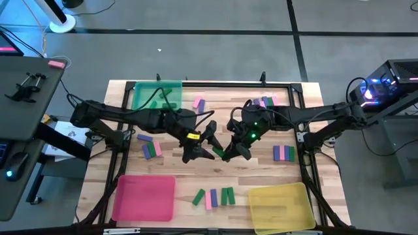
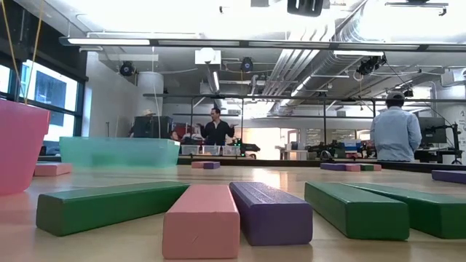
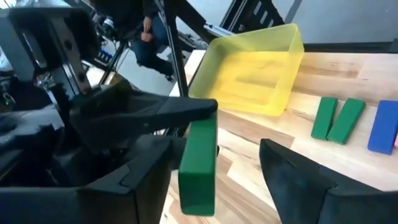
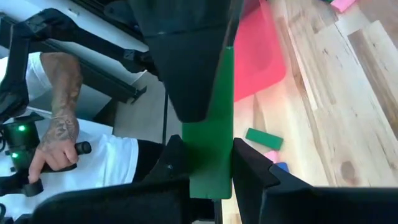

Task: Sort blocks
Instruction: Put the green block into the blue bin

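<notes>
Low view: a row of blocks (image 2: 200, 218) lies closest at the bottom of the frame, green, pink, purple and two more green side by side on the wooden table (image 2: 109, 244). At the left edge rises the pink tray (image 2: 18, 145), behind it the green tray (image 2: 120, 151). Beyond the table's far edge, people stand in the bright room under ducts and ceiling lights.

In the high view the two arms meet at the centre of the frame. The right gripper (image 1: 230, 154) pinches a green block (image 1: 219, 153) above the bare middle of the table; the right wrist view shows that block (image 4: 211, 134) clamped upright between the dark fingers. The left gripper (image 1: 201, 145) stands just beside it with its fingers spread; in the left wrist view the same block (image 3: 198, 165) hangs between them, and contact cannot be told.

Bare wood shows around the grippers. Other blocks lie in small groups: at centre left, centre right, lower centre between the pink tray and the yellow tray (image 1: 282, 207), and near the upper edge by the green tray. Dark frame rails border the table. A grey floor surrounds it.
</notes>
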`<move>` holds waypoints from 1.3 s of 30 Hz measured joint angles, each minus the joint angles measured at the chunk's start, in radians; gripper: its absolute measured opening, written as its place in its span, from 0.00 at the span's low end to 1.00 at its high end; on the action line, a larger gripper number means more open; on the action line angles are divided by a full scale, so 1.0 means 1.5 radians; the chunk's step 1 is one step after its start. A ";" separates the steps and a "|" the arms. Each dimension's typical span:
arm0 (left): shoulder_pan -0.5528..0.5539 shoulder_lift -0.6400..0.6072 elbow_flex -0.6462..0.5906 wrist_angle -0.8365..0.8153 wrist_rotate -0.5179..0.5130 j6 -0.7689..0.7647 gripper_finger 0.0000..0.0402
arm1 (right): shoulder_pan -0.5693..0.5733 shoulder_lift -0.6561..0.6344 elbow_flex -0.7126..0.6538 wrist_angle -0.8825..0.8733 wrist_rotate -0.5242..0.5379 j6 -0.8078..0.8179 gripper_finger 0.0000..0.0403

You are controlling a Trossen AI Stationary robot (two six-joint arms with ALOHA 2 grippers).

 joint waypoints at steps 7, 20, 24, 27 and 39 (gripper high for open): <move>0.000 0.009 0.000 0.028 0.000 -0.028 0.31 | 0.000 -0.001 0.000 0.017 -0.003 0.001 0.10; 0.000 0.013 0.001 0.034 0.001 -0.047 0.07 | -0.001 -0.001 0.000 0.022 -0.027 0.000 0.10; 0.000 0.013 0.001 0.031 0.001 -0.050 0.07 | -0.005 -0.001 0.000 0.024 -0.027 0.049 0.25; 0.000 0.013 0.001 0.024 0.000 -0.058 0.07 | -0.009 -0.001 0.000 0.038 -0.037 0.090 0.41; 0.047 -0.065 0.000 -0.212 -0.160 -0.168 0.07 | -0.054 -0.035 0.000 0.043 -0.138 0.062 0.63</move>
